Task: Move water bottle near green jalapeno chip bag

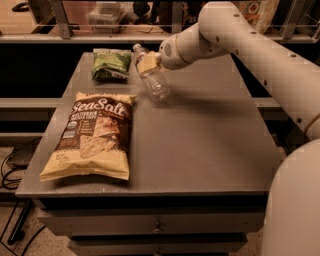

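Note:
The water bottle (152,77) is clear crinkled plastic with a white cap, tilted with its cap up and to the left, its base on or just above the grey table (200,145). My gripper (148,62) is shut on the bottle's upper part, near the neck. The green jalapeno chip bag (111,64) lies flat at the table's back left, a short gap left of the bottle.
A large tan-and-brown Sea Salt chip bag (92,135) lies on the left half of the table. My white arm (250,45) reaches in from the right. A shelf rail with clutter (110,15) runs behind the table. Drawers (155,225) sit below the front edge.

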